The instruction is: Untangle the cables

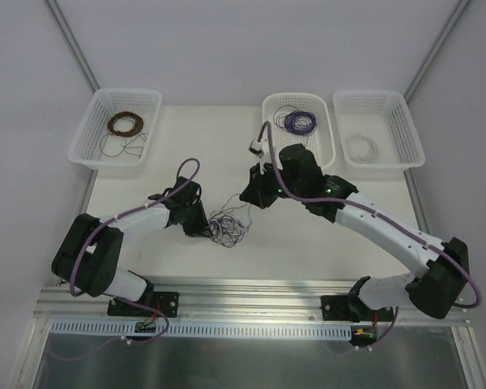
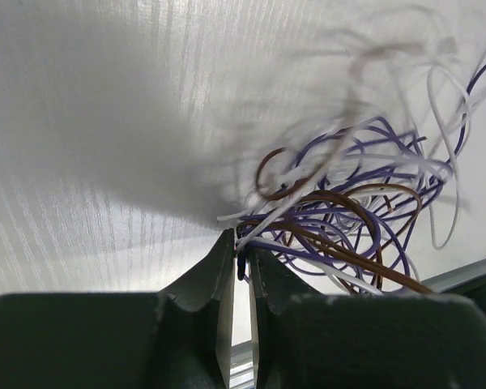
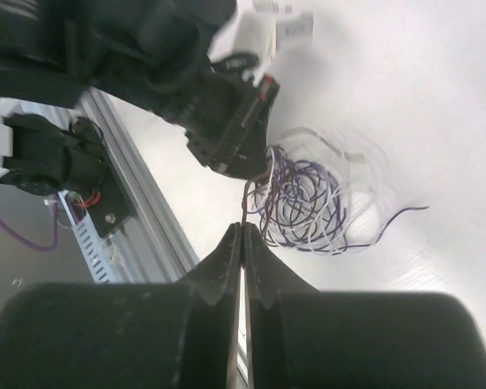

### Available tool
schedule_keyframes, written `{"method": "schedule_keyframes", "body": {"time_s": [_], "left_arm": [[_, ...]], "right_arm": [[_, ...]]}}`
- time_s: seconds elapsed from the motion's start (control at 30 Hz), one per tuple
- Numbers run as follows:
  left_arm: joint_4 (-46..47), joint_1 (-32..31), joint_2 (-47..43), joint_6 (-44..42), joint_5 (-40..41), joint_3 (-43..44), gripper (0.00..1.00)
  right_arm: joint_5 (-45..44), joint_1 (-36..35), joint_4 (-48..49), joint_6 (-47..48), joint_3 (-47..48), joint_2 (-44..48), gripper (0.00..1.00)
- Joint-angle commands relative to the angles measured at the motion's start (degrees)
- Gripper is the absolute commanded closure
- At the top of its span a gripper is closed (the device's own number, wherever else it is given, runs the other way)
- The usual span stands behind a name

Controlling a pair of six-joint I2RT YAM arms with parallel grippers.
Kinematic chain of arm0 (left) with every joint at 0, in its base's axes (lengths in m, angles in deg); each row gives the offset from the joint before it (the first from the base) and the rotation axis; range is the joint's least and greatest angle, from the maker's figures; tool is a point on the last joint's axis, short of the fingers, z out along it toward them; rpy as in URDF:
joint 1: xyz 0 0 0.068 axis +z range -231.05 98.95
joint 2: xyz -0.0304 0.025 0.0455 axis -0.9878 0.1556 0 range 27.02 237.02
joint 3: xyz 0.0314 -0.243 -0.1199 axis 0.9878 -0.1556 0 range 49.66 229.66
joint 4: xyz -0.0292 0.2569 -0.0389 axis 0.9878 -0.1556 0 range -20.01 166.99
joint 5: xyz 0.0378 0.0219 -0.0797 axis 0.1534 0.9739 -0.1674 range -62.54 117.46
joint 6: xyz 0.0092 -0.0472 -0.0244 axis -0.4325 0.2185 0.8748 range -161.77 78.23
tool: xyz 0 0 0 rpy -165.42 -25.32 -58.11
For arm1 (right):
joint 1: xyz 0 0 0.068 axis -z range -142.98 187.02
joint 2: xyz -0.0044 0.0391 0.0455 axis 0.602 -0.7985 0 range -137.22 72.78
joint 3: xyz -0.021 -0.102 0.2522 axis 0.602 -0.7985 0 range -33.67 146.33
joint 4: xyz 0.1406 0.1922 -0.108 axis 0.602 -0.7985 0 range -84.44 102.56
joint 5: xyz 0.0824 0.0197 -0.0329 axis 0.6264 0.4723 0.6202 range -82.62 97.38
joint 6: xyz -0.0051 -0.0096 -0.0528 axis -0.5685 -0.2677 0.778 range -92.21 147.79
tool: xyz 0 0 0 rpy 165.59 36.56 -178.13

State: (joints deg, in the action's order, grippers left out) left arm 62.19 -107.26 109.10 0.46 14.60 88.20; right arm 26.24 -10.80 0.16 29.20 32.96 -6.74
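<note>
The cables (image 1: 228,226) are a small knot of thin purple, brown and white wires lying on the table between my two arms. My left gripper (image 1: 206,232) is at the knot's left edge. In the left wrist view the left gripper (image 2: 241,253) is shut on a purple wire, with the tangle (image 2: 348,219) just to its right. My right gripper (image 1: 245,198) is above and right of the knot. In the right wrist view the right gripper (image 3: 244,232) is shut on a brown wire that runs up from the tangle (image 3: 304,198).
Three white baskets stand at the back: the left one (image 1: 87,134) holds a brown coil (image 1: 123,123), the middle one (image 1: 326,134) a purple coil (image 1: 300,121), the right one (image 1: 411,134) a white coil (image 1: 361,147). An aluminium rail (image 1: 259,296) runs along the near edge.
</note>
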Motion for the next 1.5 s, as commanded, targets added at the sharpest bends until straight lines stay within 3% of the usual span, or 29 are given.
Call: {"method": "schedule_keyframes", "body": {"time_s": [0.0,0.33,0.5,0.7,1.07,1.47], "left_arm": [[-0.3,-0.4,0.4,-1.3,1.9,1.7,0.95],[-1.4,-0.4,1.0,-1.7,3.5,3.0,0.97],[-1.5,-0.3,1.3,-1.7,3.3,4.1,0.96],[-2.1,-0.4,0.6,-1.6,4.3,5.0,0.96],[-2.9,-0.3,1.7,-1.3,4.9,5.9,0.95],[-4.1,-0.4,1.1,-1.7,6.1,7.3,0.95]], "right_arm": [[-3.4,1.6,-6.3,3.0,4.6,8.3,0.99],[-6.5,10.2,-14.5,5.6,12.0,25.4,0.99],[-8.1,11.0,-18.6,7.0,16.2,28.0,0.99],[-10.0,11.1,-16.5,7.5,17.5,33.3,0.99],[-18.5,11.1,-15.7,13.3,26.3,37.6,0.99],[-24.7,11.1,-14.1,15.8,25.7,39.4,0.99]]}}
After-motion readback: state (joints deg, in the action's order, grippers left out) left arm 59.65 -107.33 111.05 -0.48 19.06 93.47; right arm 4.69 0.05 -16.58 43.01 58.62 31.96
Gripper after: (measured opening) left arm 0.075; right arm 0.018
